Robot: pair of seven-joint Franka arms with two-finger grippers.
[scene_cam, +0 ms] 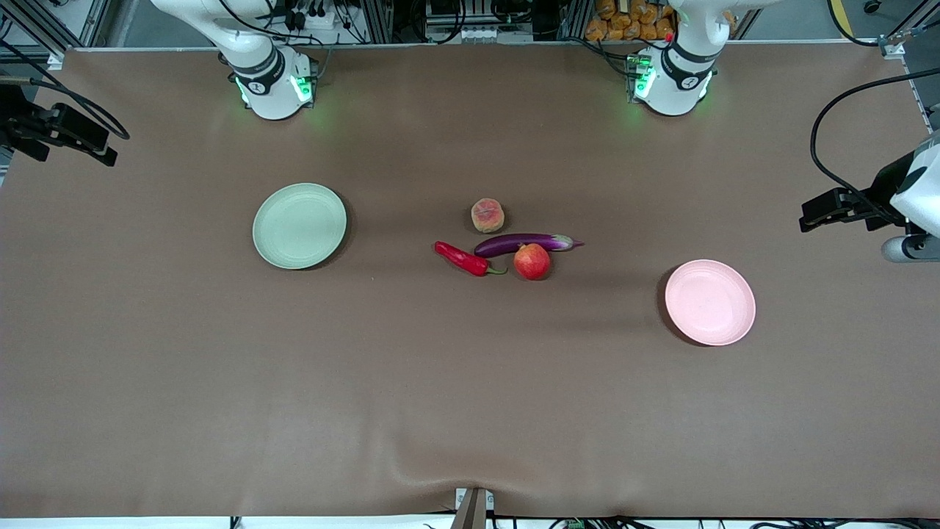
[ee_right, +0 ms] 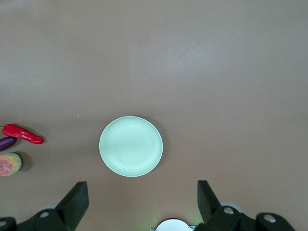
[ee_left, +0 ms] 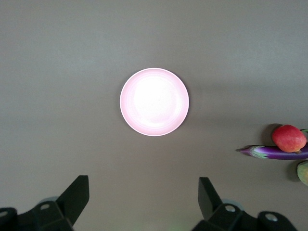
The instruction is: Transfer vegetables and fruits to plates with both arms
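The peach [scene_cam: 487, 214], purple eggplant [scene_cam: 523, 243], red chili [scene_cam: 464, 258] and deep-red fruit [scene_cam: 532, 261] lie clustered mid-table. The green plate [scene_cam: 299, 225] sits toward the right arm's end and the pink plate [scene_cam: 710, 302] toward the left arm's end; both are bare. My left gripper [ee_left: 143, 197] is open and empty, high above the table near the pink plate [ee_left: 154, 101]; the deep-red fruit [ee_left: 288, 138] and eggplant [ee_left: 276, 152] show at that view's edge. My right gripper [ee_right: 142, 199] is open and empty, high near the green plate [ee_right: 131, 146]; the chili [ee_right: 22, 134] and peach [ee_right: 8, 163] show at the edge.
Brown cloth [scene_cam: 367, 382] covers the table. Black grippers hang over both ends of the table [scene_cam: 59, 128] [scene_cam: 852, 206]. The right arm's white base [ee_right: 174, 225] shows in the right wrist view.
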